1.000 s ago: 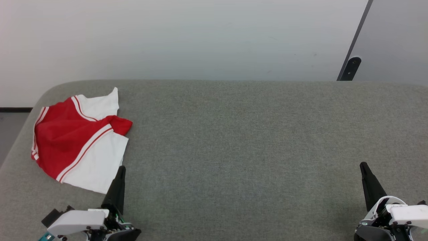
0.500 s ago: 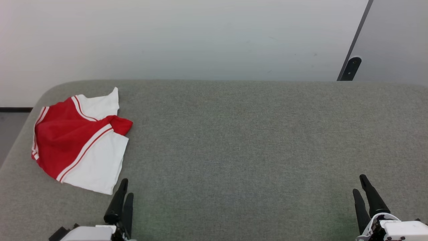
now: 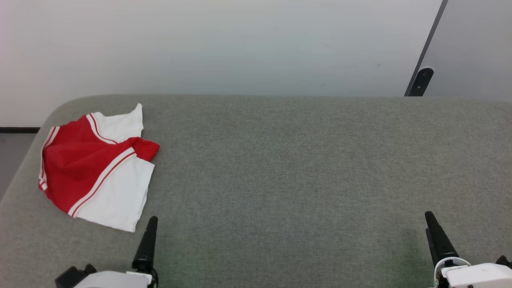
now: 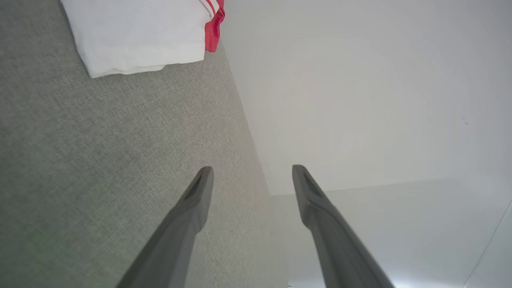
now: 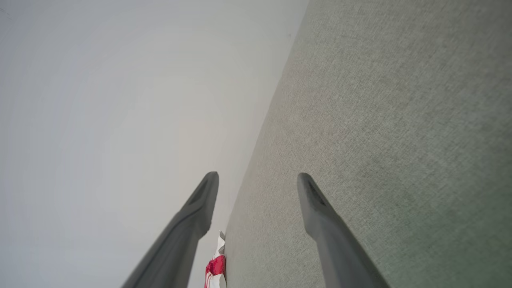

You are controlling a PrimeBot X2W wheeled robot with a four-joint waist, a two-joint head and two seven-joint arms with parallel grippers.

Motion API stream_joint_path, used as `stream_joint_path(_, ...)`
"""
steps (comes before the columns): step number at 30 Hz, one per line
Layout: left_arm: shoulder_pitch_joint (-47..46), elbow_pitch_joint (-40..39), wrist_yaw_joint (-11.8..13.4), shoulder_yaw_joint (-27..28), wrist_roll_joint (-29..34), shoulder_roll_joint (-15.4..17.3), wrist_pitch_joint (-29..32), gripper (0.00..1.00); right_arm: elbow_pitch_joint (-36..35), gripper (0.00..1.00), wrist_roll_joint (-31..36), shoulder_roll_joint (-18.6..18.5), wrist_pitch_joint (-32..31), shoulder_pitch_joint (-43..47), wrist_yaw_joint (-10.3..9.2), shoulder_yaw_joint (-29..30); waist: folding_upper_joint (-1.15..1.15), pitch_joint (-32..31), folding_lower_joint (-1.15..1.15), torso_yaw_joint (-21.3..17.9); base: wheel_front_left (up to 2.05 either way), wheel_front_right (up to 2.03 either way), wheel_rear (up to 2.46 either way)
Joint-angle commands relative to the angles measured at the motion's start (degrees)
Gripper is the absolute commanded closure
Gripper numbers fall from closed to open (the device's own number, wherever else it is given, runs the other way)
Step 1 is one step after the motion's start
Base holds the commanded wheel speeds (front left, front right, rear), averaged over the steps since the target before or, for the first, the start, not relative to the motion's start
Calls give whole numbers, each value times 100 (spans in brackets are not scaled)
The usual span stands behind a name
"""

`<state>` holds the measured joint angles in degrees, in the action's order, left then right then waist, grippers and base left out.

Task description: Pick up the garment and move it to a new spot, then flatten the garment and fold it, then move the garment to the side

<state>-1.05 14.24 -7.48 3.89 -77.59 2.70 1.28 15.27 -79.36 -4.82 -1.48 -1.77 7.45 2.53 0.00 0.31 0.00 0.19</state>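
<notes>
Head view: we see the red-and-white garment (image 3: 96, 168) lying at the left of the grey table (image 3: 300, 160). Our left gripper (image 4: 250, 172) and right gripper (image 5: 258, 178) both stand spread apart, holding nothing.

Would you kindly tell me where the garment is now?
In the head view the garment lies at the left end of the grey table, just ahead of the left gripper.

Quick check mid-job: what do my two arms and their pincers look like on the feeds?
They match. The left pincer and right pincer each have two long, dark grey fingers that taper to narrow tips, with a shallow hollow on the inner face near each tip. Each rises from a glossy white wrist housing. The left one has a black block on its outer side.
</notes>
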Motion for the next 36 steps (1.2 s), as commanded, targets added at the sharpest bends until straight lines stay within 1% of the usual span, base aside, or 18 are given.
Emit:
stream_joint_path(1,-45,-116,2,0,215,24,-44,0,-81,0,227,-58,62,-52,3,-37,0,-1,0,2,0,0,0)
stream_joint_path(12,72,-329,117,-118,1688,-3,-298,0,-141,0,1580,-66,301,26,3,-74,0,-10,0,32,0,0,0)
stream_joint_path(24,218,-495,256,-342,3039,18,-543,0,-308,0,2814,-35,499,127,3,-91,0,-10,0,45,0,0,0)
stream_joint_path(36,307,-619,360,-515,4000,41,-765,0,-447,0,3797,40,673,240,4,-122,0,-21,0,62,0,0,0)
